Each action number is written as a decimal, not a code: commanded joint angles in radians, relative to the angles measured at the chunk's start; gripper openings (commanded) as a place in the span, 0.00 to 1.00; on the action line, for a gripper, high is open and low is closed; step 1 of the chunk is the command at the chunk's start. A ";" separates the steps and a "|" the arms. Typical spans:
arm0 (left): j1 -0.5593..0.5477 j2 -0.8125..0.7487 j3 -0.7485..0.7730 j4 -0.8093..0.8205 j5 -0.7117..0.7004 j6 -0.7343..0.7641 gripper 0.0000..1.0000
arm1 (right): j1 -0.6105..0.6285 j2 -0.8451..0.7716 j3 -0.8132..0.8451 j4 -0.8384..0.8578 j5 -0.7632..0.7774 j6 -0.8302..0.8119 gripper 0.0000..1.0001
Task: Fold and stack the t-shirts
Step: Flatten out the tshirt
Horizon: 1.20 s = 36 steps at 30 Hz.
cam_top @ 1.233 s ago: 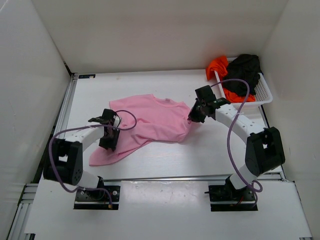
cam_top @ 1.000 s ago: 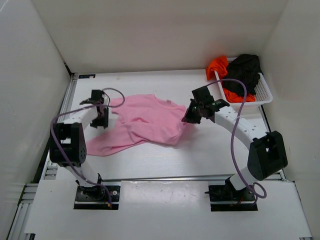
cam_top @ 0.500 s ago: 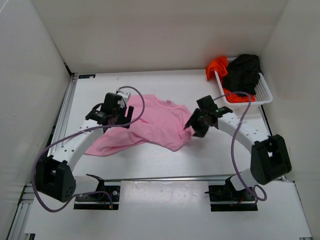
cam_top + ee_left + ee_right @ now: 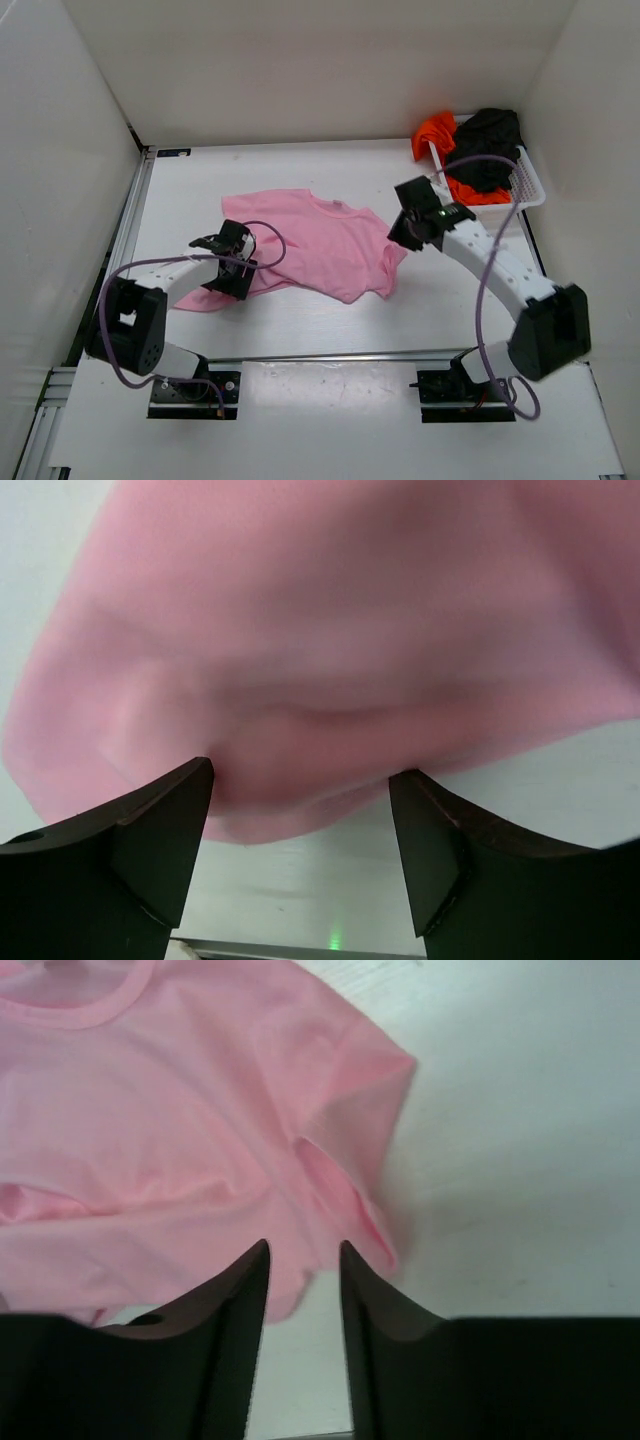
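Pink shirt (image 4: 320, 245) lying rumpled mid-frame, top view. Left gripper (image 4: 300, 778) gaping at its lower-left edge, right gripper (image 4: 303, 1250) hovering slightly parted, neither grasping cloth. Likely needing opposite edges pinched, pulled flat first.

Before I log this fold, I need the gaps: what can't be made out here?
- Pink t-shirt, left side: top view, left arm covers part of it.
- Same shirt, left wrist view: blurred, too close.
- Black t-shirt and orange-red t-shirt: top view, bunched in the basket, lower parts hidden.
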 commanded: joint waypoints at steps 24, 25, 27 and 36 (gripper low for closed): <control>0.141 -0.004 0.229 0.143 -0.041 0.000 0.80 | -0.005 0.587 0.291 0.101 -0.360 -0.141 0.00; 0.099 -0.026 0.196 0.143 -0.041 0.000 0.80 | -0.005 0.570 0.281 0.101 -0.349 -0.150 0.02; 0.041 -0.038 0.149 0.085 -0.016 0.000 0.76 | 0.016 0.511 0.255 0.092 -0.307 -0.170 0.06; -0.053 0.089 0.105 0.060 0.048 0.000 0.54 | 0.036 0.305 0.025 0.072 -0.279 -0.161 0.33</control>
